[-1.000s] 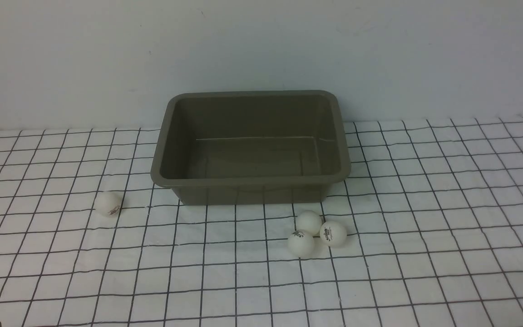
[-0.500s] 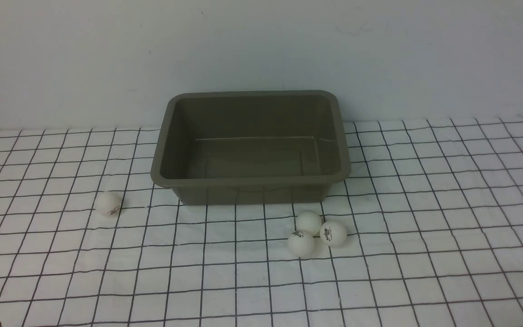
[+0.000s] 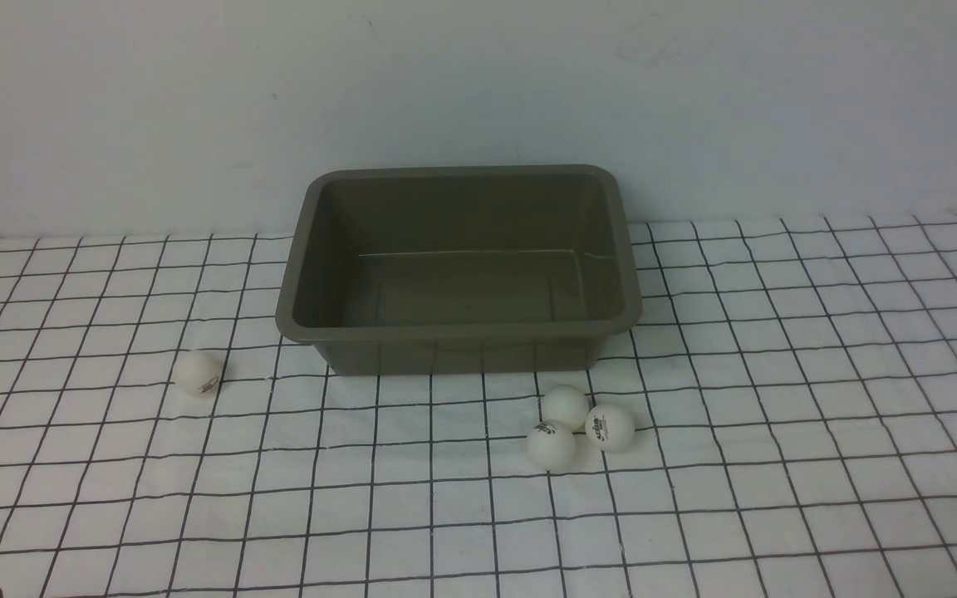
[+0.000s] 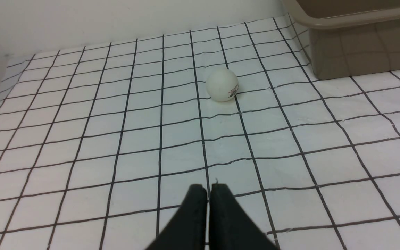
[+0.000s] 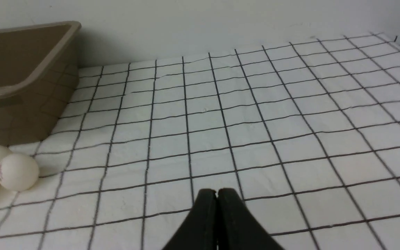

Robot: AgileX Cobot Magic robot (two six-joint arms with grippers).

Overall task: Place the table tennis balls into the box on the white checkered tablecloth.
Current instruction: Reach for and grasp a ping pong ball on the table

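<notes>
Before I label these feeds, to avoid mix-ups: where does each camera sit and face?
Front: between the arms, facing the box; robot barely visible.
Left wrist: on the left arm, facing the lone ball; shut left pincer shows.
Right wrist: on the right arm, facing the tablecloth; shut right pincer shows.
Shared: front and left wrist both show that ball.

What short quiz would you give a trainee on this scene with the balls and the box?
1. How many table tennis balls lie on the white checkered tablecloth?
2. True or false: the box already holds a ball.
3. The left hand is: A) open; B) shut on a ball; C) shut, holding nothing.
Key: 1) four; 2) false; 3) C.
</notes>
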